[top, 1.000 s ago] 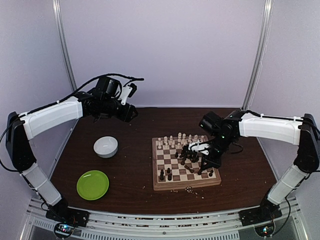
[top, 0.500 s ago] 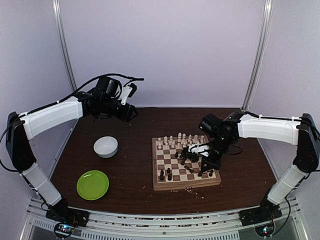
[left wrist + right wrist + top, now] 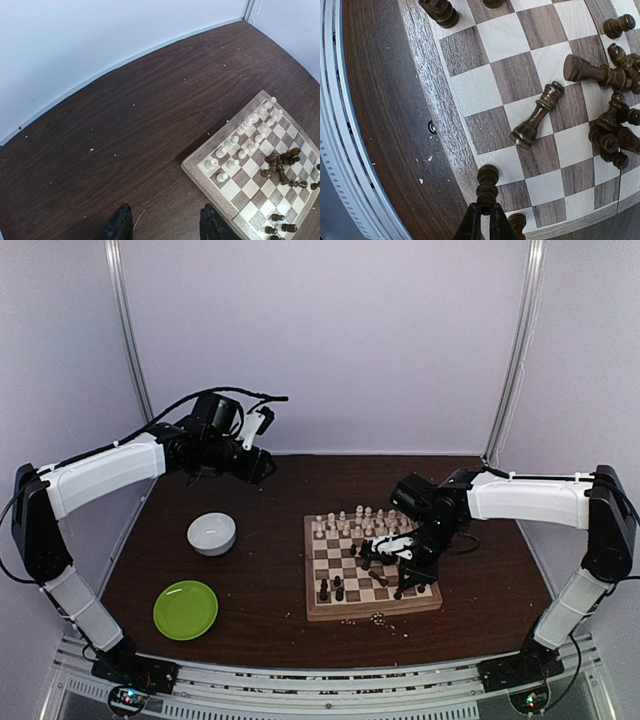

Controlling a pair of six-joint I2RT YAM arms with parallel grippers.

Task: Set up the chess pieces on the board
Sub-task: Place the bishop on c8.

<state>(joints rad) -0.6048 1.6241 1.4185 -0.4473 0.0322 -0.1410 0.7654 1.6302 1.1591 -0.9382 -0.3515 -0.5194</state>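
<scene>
right pincer [image 3: 481,220] narrow, tips on dark piece [image 3: 487,186] at board [image 3: 427,75] near-right edge, maybe still pinched. toppled chessman [image 3: 536,116] just far-left, lying diagonal. left pincer [image 3: 165,224] wide, empty, far away.

Pale lilac walls [image 3: 330,340], dark wood table [image 3: 270,490], metal uprights [image 3: 516,340].

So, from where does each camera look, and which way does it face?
Top external: high behind the arm bases, facing down over the table; left arm and right arm show.
Left wrist: high at rear left, facing down toward the board; open left gripper shows.
Right wrist: low over the board's near right corner, facing down; the right gripper pinches a standing dark piece.
Shared: all show the board and fallen dark pieces.
</scene>
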